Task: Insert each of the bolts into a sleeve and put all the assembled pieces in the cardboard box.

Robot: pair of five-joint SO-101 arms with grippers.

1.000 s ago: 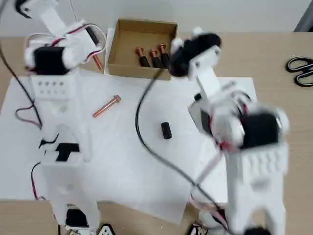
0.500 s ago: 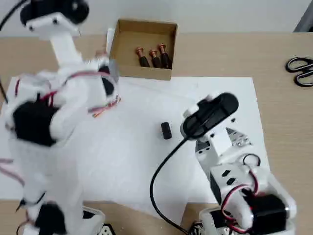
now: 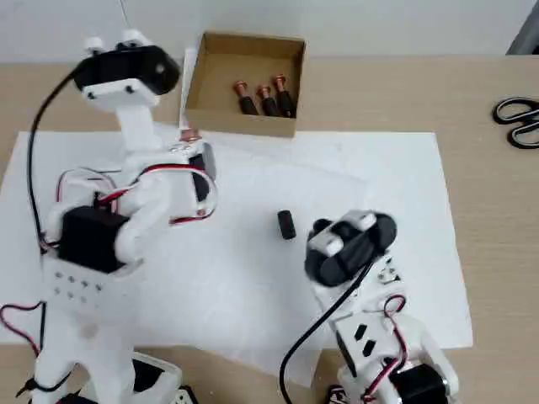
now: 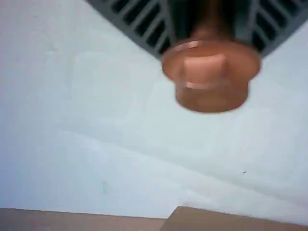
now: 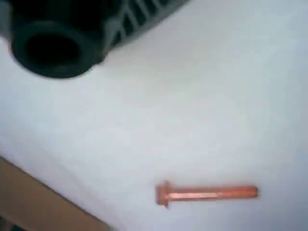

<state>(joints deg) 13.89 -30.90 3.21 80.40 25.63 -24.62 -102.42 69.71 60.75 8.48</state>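
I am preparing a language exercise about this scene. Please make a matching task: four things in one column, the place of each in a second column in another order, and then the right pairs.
Things
1. scissors
2. loose black sleeve
3. three assembled pieces
4. copper bolt in the left wrist view

Places
A. inside the cardboard box
B. held in the left gripper
C. on the bare table, off the paper
D. lying on the white paper

Pairs: 1-C, 2-D, 3-A, 4-B
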